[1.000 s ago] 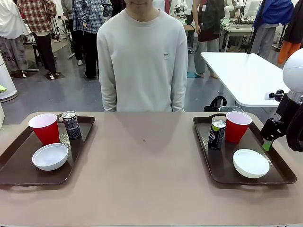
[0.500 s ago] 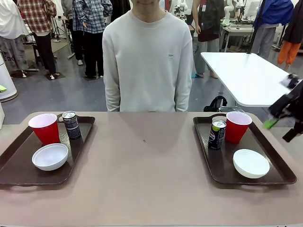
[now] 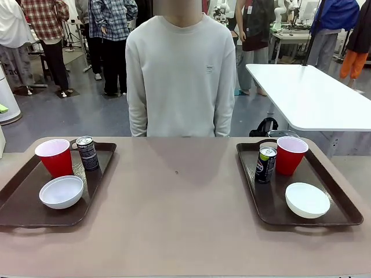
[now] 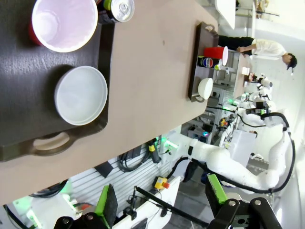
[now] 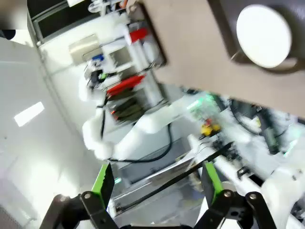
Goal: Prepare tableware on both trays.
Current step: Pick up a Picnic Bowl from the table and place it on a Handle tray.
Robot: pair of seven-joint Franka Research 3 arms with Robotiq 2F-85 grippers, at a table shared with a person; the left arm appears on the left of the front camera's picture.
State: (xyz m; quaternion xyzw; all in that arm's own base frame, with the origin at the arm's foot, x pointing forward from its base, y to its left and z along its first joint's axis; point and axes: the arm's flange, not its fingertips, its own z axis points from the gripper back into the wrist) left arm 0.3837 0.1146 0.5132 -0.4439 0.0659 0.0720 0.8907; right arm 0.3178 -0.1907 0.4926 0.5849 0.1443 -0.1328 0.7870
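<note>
On the left tray [image 3: 23, 202] stand a red cup [image 3: 55, 156], a dark can [image 3: 87, 153] and a white bowl [image 3: 61, 191]. The right tray [image 3: 272, 202] carries a can [image 3: 266, 164], a red cup [image 3: 290, 154] and a white bowl [image 3: 307, 200]. My left gripper [image 4: 161, 198] is open and empty, held high off the table edge, looking down on the left tray's cup [image 4: 64, 21], can [image 4: 119, 8] and bowl [image 4: 81, 95]. My right gripper [image 5: 157, 183] is open and empty too, away from the table, with the right tray's bowl [image 5: 263, 36] far off in a blurred picture.
A person in a pale sweatshirt [image 3: 179, 75] stands at the far side with arms hanging down. The tan tabletop [image 3: 174, 197] lies between the trays. A white table [image 3: 307, 92] stands behind at the right. My right arm [image 4: 228, 162] shows beyond the table edge.
My right gripper rose from beside the right tray and swung out of the front view to the right, its jaws widening a little. The person shifted slightly. The tableware has not moved.
</note>
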